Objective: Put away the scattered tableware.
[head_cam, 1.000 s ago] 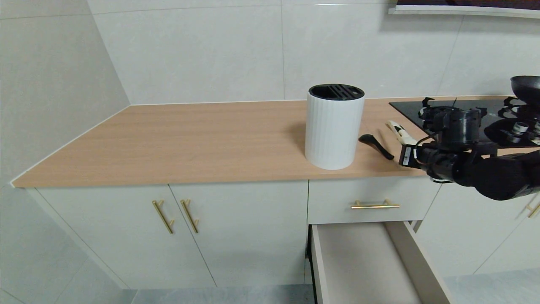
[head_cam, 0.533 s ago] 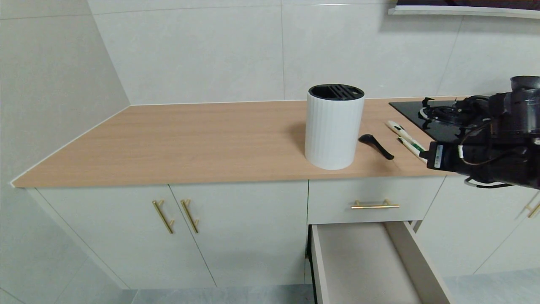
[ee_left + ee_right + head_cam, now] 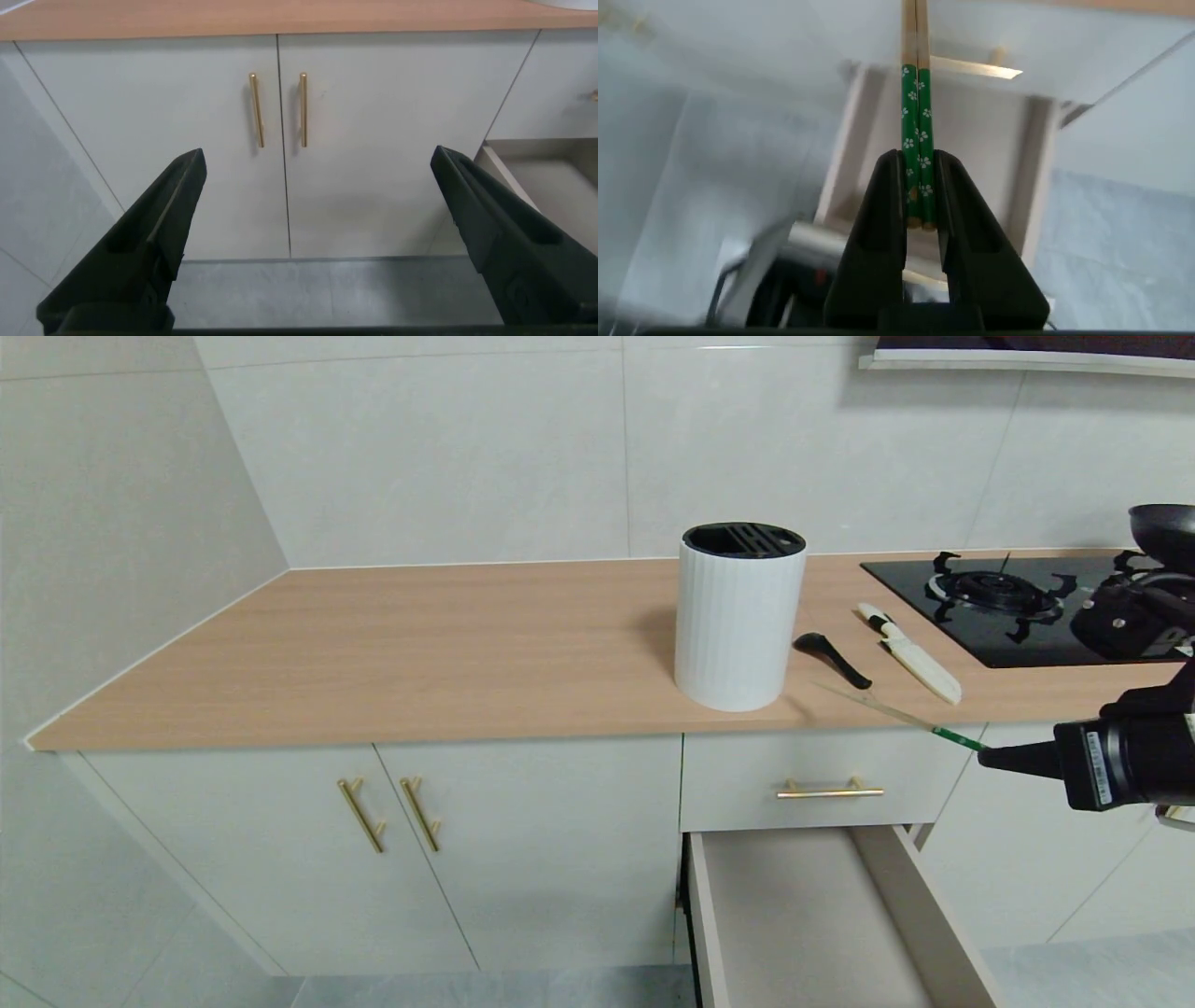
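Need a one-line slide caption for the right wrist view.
Right hand shut on a pair of green-ended chopsticks, with the open drawer in the background.

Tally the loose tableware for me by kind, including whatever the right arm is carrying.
Chopsticks: 2, a pair held in the right gripper
Black spoon: 1, on the counter
Knife: 1, on the counter
Total: 4

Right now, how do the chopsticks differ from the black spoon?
The chopsticks are pale with green ends, long and thin; the black spoon is dark and shorter. The chopsticks are gripped by the fingers of the right gripper; the black spoon lies loose on the counter. Both are right of the white holder.
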